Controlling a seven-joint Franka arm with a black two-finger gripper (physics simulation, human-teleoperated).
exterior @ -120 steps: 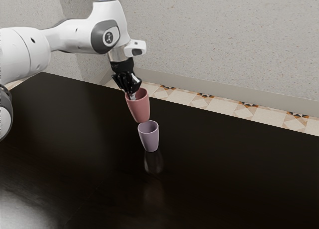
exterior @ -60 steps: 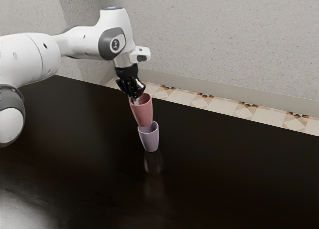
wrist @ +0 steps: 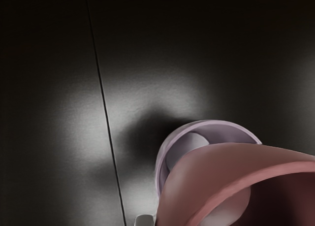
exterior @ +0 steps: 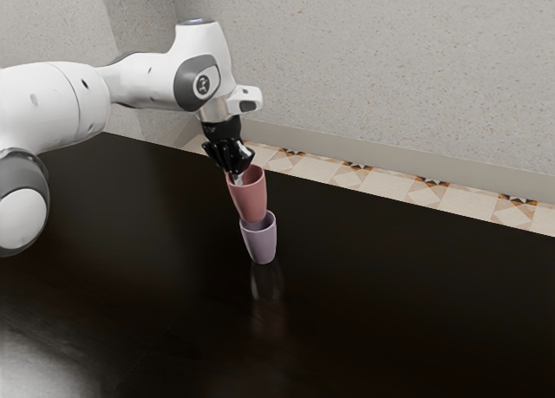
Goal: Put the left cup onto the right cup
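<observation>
My pincer [exterior: 232, 161] is clamped on the rim of the pink cup [exterior: 250, 197], with 1 finger inside the wall and 1 outside. The pink cup hangs tilted, its top leaning toward the exterior view's left, and its base dips into the mouth of the purple cup [exterior: 259, 240]. The purple cup stands upright on the dark counter [exterior: 390, 311].

In the wrist view the pink cup [wrist: 236, 186] covers part of the purple cup [wrist: 189, 142] and leaves some of its inside open. I judge that the 2 are not squarely lined up. How deep the base sits, I cannot tell.

The tilt is the main risk. If I press down like this, the base could catch on the purple rim and shove or tip that cup. If I let go now, the pink cup could settle crooked or roll out. My inside finger could also drag the pink cup back up when I lift away.
</observation>
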